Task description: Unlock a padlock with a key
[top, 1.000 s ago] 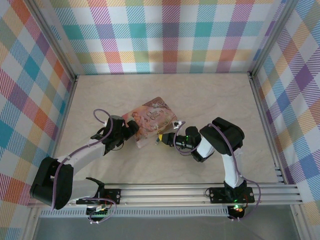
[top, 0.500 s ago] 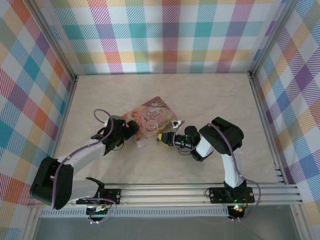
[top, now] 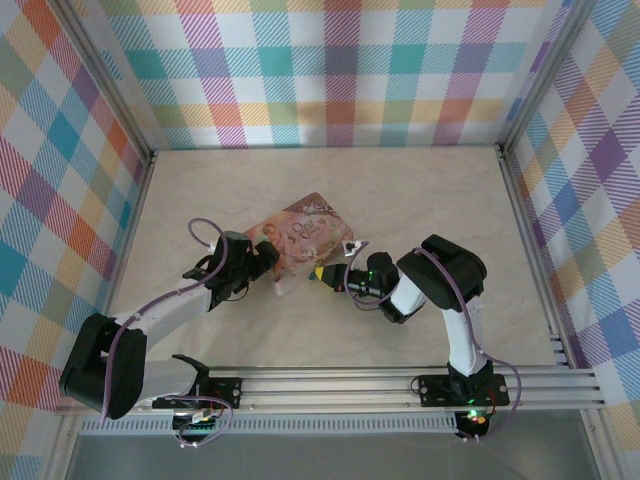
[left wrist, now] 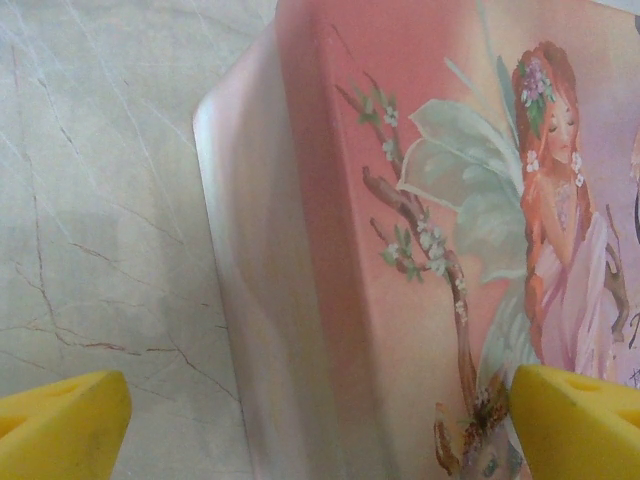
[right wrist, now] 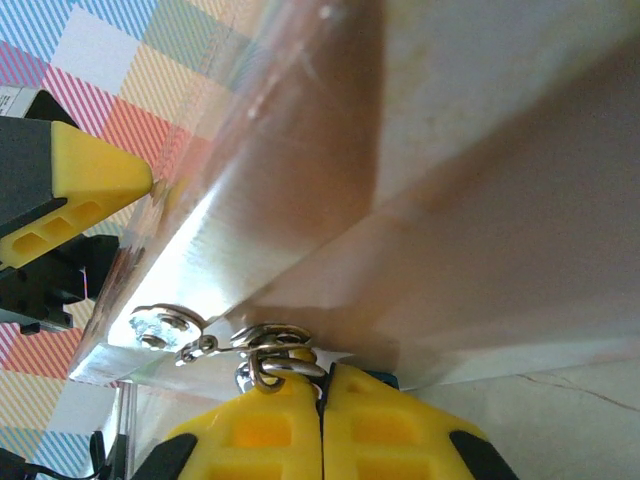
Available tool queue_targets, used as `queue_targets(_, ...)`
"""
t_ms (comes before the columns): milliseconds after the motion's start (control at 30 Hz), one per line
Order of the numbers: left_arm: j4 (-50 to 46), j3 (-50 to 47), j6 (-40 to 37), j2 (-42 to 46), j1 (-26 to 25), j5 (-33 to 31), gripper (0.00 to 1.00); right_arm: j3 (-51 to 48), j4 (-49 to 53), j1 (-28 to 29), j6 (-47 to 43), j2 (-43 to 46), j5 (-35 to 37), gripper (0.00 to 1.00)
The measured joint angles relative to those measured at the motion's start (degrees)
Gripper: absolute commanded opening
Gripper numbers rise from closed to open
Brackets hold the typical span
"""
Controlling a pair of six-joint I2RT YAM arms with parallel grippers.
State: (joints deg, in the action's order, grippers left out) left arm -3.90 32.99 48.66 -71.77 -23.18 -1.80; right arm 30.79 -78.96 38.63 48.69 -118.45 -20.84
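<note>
The right hand (right wrist: 322, 388), closed on what seems a key ring (right wrist: 275, 352) at its fingertips, could lose it if the tin (left wrist: 400, 150) slides within the open left hand (left wrist: 320, 420).

Tin box (top: 305, 238) flat on the table (top: 420, 200), a little left of the middle, set cornerwise. Left gripper (top: 270, 262) at its near-left side: one fingertip (left wrist: 60, 425) over bare table left of the box, the other (left wrist: 580, 420) over the lid, the box's edge between them. Right gripper (top: 317, 275) at the near-right side, facing the left one across the near corner. Small rings (right wrist: 270, 358) pinched at its closed fingertips, touching the box's rim, linked to a stud (right wrist: 160, 325) further left along that rim. Base rail (top: 400, 385) along the table's near edge, in front of everything.
</note>
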Motion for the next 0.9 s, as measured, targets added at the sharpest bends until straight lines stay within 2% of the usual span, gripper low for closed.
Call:
queue_targets(533,-0.07,0.0,-0.02,0.07,-0.44,0.83,0.97,-3.04,0.2,-0.46,0.22,2.45,5.4,0.0)
queue_targets(900,-0.09,0.0,-0.02,0.07,-0.74,0.9,0.96,-3.45,0.28,-0.85,0.48,2.82,5.46,0.0)
